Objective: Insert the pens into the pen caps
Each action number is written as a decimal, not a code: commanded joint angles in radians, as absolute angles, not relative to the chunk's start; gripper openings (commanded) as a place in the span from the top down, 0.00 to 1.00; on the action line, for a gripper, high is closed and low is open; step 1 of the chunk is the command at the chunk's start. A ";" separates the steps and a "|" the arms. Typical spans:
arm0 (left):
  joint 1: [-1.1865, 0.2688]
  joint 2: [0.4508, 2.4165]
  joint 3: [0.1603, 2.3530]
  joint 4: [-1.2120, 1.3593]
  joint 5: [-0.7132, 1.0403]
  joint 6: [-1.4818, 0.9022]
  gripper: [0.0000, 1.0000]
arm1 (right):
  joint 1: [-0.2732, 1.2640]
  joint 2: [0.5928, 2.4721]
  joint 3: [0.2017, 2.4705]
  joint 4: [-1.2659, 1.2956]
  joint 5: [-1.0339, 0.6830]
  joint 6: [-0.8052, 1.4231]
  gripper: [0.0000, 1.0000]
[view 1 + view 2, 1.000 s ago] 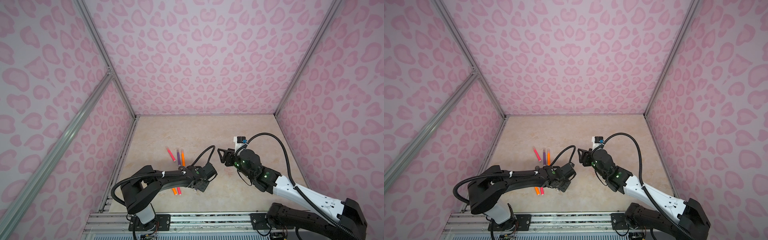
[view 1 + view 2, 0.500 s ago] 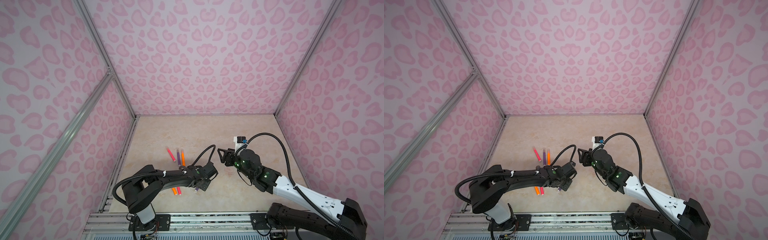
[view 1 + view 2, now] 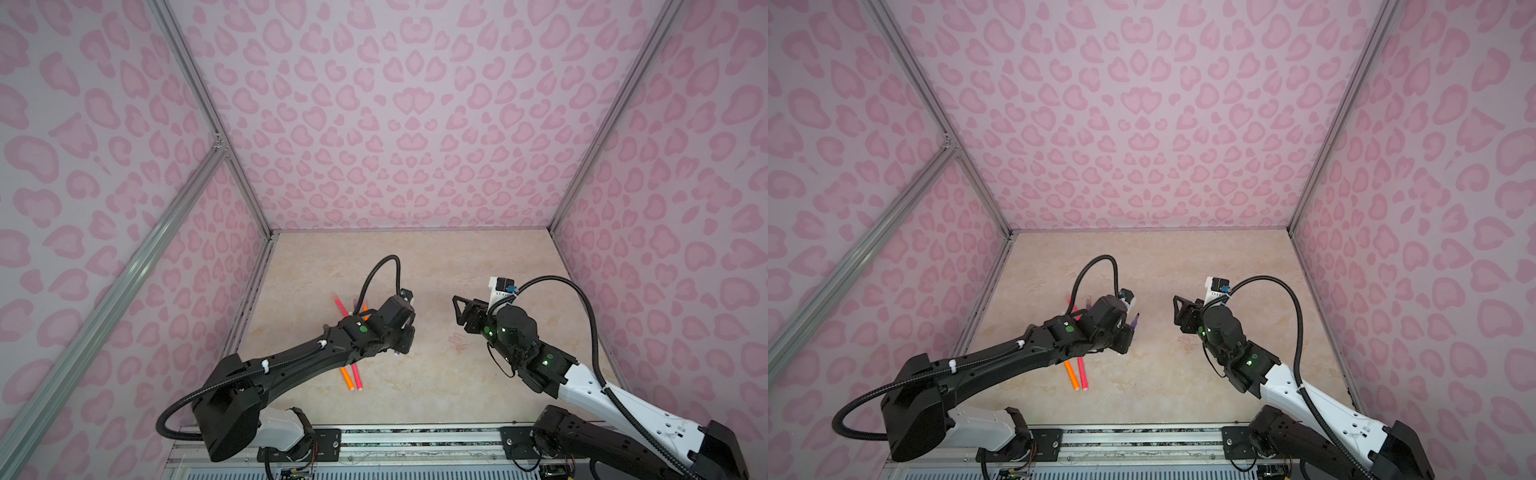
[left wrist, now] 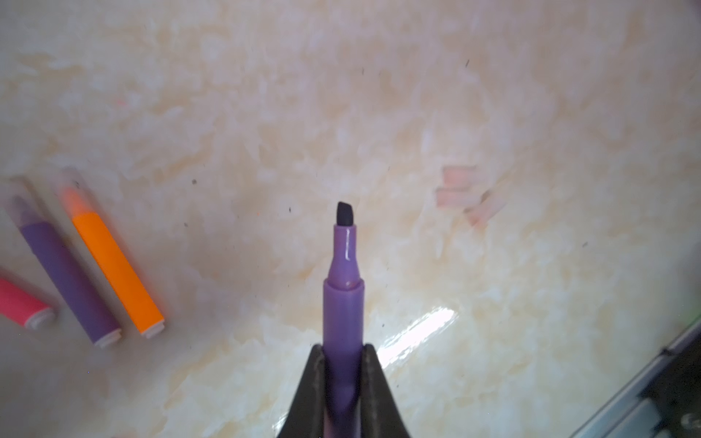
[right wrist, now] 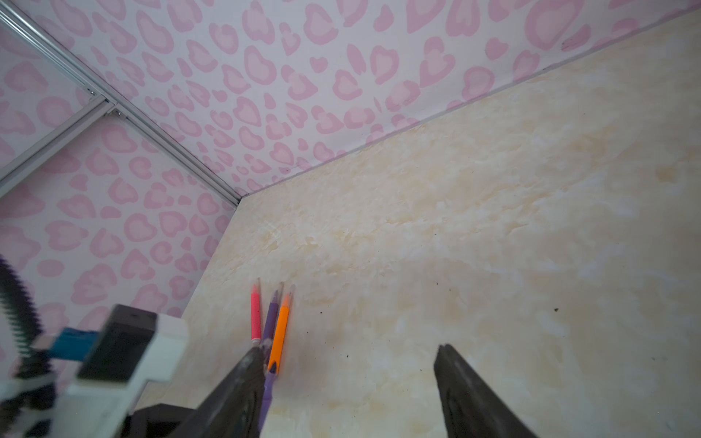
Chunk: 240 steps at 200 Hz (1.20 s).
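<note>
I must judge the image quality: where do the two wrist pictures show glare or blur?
Left wrist view: held purple pen sharp, lying orange pen soft, white glare on the table. Right wrist view: near black-and-white block strongly blurred, table sharper.

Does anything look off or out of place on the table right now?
Nothing spilled or broken. Only oddity: the purple pen in the left gripper has its dark tip bare, and faint pinkish shapes, possibly caps, lie askew beyond it.

Marbled tabletop (image 3: 457, 266); pens (image 4: 117, 273); clear caps (image 4: 453, 197)
</note>
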<state>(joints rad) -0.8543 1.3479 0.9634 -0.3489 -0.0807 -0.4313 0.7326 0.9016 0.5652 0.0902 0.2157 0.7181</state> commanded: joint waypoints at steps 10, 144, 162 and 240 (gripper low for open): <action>-0.800 1.297 0.927 -0.050 0.071 -0.511 0.97 | 0.725 0.893 0.539 0.196 0.139 0.726 0.29; -0.821 1.263 0.704 0.274 0.121 -0.355 0.97 | 0.863 1.153 0.652 0.236 -0.016 0.694 0.40; -0.827 1.250 0.703 0.275 0.140 -0.350 0.97 | 0.863 1.150 0.644 0.246 -0.011 0.700 0.42; -0.899 1.227 0.714 0.262 0.123 -0.281 0.97 | 0.863 1.180 0.678 0.210 -0.048 0.716 0.60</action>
<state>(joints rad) -0.8948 1.2205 0.6926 0.2214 0.1356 -0.3035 0.8604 1.1709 0.6689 0.2176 -0.0181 0.7143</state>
